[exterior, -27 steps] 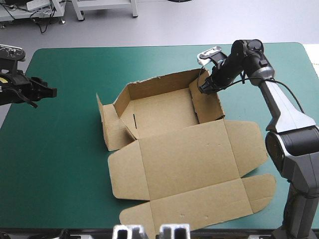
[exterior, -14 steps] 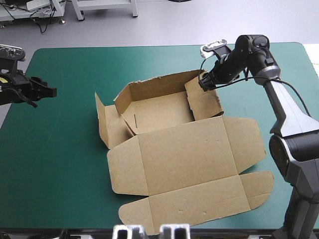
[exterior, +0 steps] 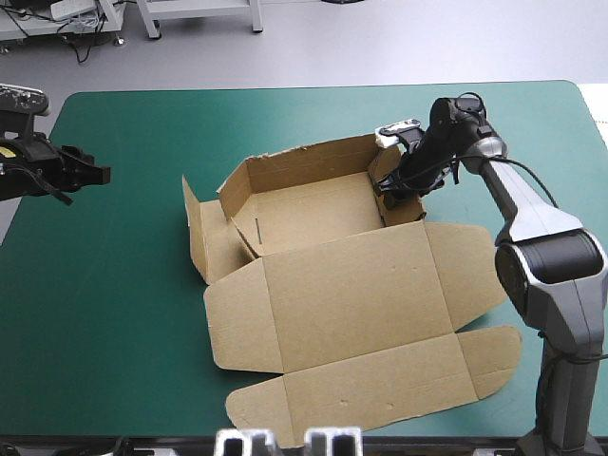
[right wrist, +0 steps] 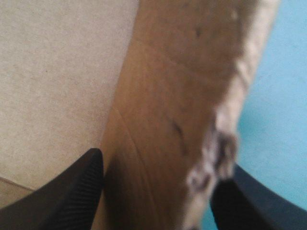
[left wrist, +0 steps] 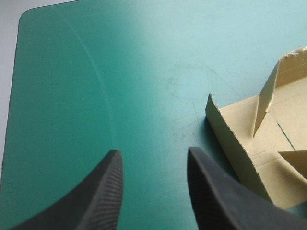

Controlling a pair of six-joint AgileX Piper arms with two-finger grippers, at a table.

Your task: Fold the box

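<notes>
The brown box [exterior: 351,294] lies mid-table as an open tray with raised walls, its lid flat toward the front edge. My right gripper [exterior: 391,190] is at the tray's right wall [exterior: 411,211], reaching in from the far right. In the right wrist view the gripper [right wrist: 163,160] is open, and that wall [right wrist: 177,96] stands between its black fingers [right wrist: 72,191], with teal-green cover on the outer side. My left gripper [exterior: 95,176] hangs open over bare cover near the left edge. In its own view the left gripper [left wrist: 153,153] has the box's left corner [left wrist: 240,143] ahead and to one side.
The tray's left side flap [exterior: 195,237] stands loose and splayed outward. Two rounded tuck flaps [exterior: 489,366] of the lid reach toward the front right. Open teal-green cover [exterior: 114,285] stretches between the left gripper and the box.
My right gripper has come down from the tray's far right corner to the middle of the right wall. The inward-leaning flap there has shifted. The left arm has stayed put.
</notes>
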